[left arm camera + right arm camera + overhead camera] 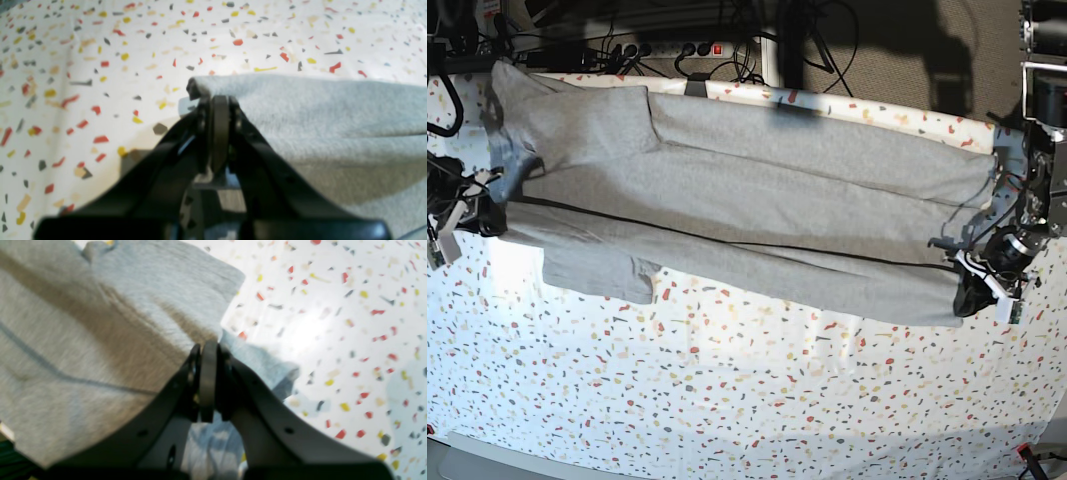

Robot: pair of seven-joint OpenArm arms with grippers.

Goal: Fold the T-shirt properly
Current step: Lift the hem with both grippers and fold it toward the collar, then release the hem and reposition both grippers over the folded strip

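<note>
The T-shirt (757, 200) is stretched lengthwise across the speckled bench (727, 400), one long side lifted for folding over. Its ends are pinched by the left gripper (217, 100) and right gripper (208, 348), jaws clamped tight on fabric, presumably so it's kept taut.

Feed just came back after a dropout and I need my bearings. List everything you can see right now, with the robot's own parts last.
T-shirt: one, heather grey, stretched lengthwise across the far half of the table, both ends lifted.
Table: one, white with red, yellow and grey flecks, bare across the near half.
Cables and power strip: several, black, behind the table's far edge.
Left gripper: one, black, base view's right side, shut on the T-shirt's edge.
Right gripper: one, black, base view's left side, shut on the T-shirt's other end.
</note>
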